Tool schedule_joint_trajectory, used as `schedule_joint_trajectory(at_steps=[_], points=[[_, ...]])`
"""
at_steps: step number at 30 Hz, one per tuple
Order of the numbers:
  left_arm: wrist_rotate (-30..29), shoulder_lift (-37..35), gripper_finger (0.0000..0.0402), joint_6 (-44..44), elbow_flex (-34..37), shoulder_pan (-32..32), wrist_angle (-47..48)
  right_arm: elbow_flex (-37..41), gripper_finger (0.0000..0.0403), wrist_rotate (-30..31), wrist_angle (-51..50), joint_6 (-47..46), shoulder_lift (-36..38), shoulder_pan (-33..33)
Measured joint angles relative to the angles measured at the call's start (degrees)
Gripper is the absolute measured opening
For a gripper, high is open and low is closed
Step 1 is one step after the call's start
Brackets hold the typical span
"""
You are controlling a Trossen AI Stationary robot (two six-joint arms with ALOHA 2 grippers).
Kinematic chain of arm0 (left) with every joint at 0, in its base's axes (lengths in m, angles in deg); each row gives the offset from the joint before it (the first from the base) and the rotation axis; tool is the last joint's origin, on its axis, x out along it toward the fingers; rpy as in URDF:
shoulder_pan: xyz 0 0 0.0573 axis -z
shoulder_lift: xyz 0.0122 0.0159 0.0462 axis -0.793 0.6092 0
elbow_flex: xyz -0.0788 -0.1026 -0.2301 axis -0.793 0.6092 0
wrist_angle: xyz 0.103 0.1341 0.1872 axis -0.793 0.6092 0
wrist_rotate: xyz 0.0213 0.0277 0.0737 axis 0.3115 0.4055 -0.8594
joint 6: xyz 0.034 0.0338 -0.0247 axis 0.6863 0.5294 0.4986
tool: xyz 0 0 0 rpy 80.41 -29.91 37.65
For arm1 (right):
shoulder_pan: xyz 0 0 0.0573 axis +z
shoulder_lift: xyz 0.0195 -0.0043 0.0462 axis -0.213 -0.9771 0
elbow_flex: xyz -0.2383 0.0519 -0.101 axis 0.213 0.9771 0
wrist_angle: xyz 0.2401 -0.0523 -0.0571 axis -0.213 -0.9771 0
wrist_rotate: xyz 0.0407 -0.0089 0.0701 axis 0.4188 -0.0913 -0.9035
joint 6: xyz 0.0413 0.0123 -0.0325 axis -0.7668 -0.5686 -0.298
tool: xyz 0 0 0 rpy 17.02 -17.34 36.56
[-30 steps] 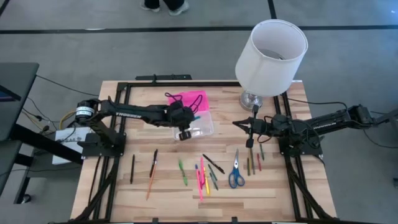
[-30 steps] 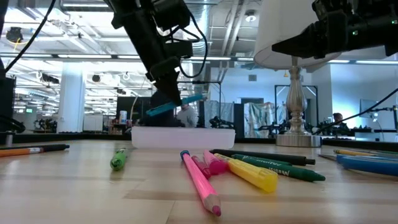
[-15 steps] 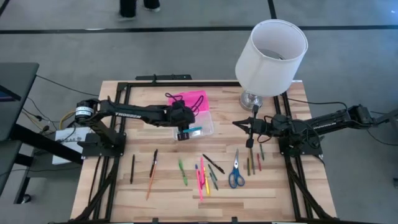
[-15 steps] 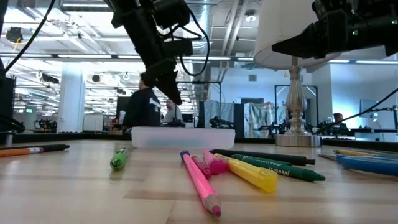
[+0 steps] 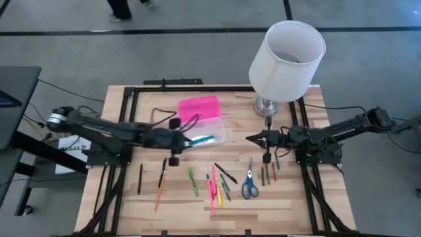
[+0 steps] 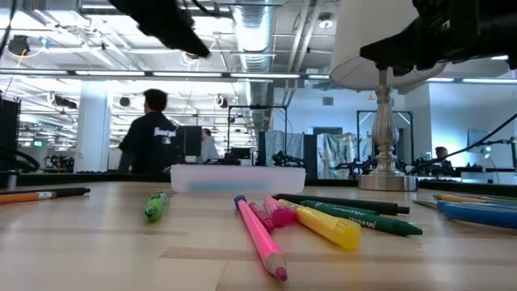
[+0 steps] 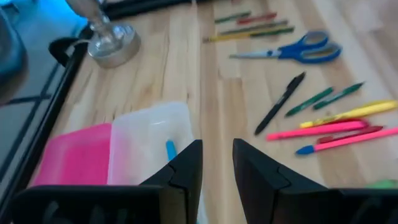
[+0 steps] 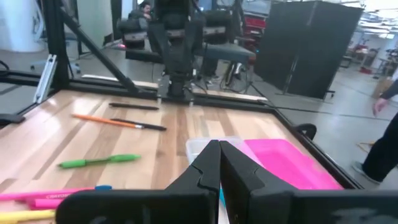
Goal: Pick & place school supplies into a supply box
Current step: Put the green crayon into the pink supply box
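Box: clear case (image 5: 209, 131) with pink lid (image 5: 199, 107) hinged open, at the desk's (image 5: 131, 204) back centre; one blue pen (image 5: 202, 139) lies inside it, also seen in the left wrist view (image 7: 170, 149).
Left pincer (image 5: 174, 160): just beside the box's front left corner, above the desk; fingers (image 7: 186, 168) apart with a narrow gap, holding nothing.
Right pincer (image 5: 267, 158): above the desk on the right, in front of the lamp base (image 5: 264, 105); fingers (image 8: 211, 163) together, empty.
Supplies on desk, front centre: green marker (image 5: 193, 182); pink, yellow and green pencils and pens in a loose cluster (image 5: 215, 187); black pen (image 5: 225, 174) slanting just behind them.
Scissors (image 5: 249, 183): blue handles, lying flat to the right of the cluster.
Right group: a few thin pencils (image 5: 268, 172) just beside the scissors, below the right pincer.
Left group: dark pen (image 5: 140, 178), dark brush-like pen (image 5: 162, 172) and orange pencil (image 5: 158, 196), well apart from the box.
Lamp: white shade (image 5: 287, 60) at the desk's back right.
Background: a person (image 6: 153, 133) stands beyond the desk in the low view.
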Motion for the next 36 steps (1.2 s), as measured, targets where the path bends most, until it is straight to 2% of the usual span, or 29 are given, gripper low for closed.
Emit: schedule_joint_trajectory(at_steps=[6, 9, 14, 17, 21, 26, 31, 36], points=[[-6.9, -13.3, 0.0084, -2.9, 14.7, 6.9, -10.8, 0.0, 0.0, 0.4, 0.1, -0.1, 0.0, 0.3], [-7.6, -17.7, 0.0084, -3.0, 21.0, 8.7, -16.1, 0.0, 0.0, 0.3, 0.2, -3.4, -0.3, 0.5], [-7.0, -21.1, 0.0084, -0.5, 28.1, 10.6, -21.7, -2.5, 0.0, 0.5, -1.8, -13.1, -5.3, 2.5], [-7.0, -21.3, 0.0084, 0.0, 31.3, 11.8, -23.5, -6.8, 0.0, 2.4, -8.2, -19.0, -10.5, 4.5], [-6.9, -21.5, 0.0084, 1.4, 31.8, 12.9, -22.8, -16.8, 0.0, 9.6, -25.7, -26.7, -17.2, 7.2], [-6.9, -22.0, 0.0084, 4.0, 31.8, 13.8, -20.9, -32.2, 0.0, 14.8, -62.6, -48.6, -24.0, 9.4], [-8.2, -22.1, 0.0084, 5.0, 31.8, 13.8, -19.7, -41.0, 0.0, 12.4, -92.4, -73.9, -30.0, 13.0], [-10.9, -22.1, 0.0084, 5.6, 31.8, 13.8, -19.7, -41.7, 0.0, 6.9, -105.7, -89.0, -32.5, 16.8]])
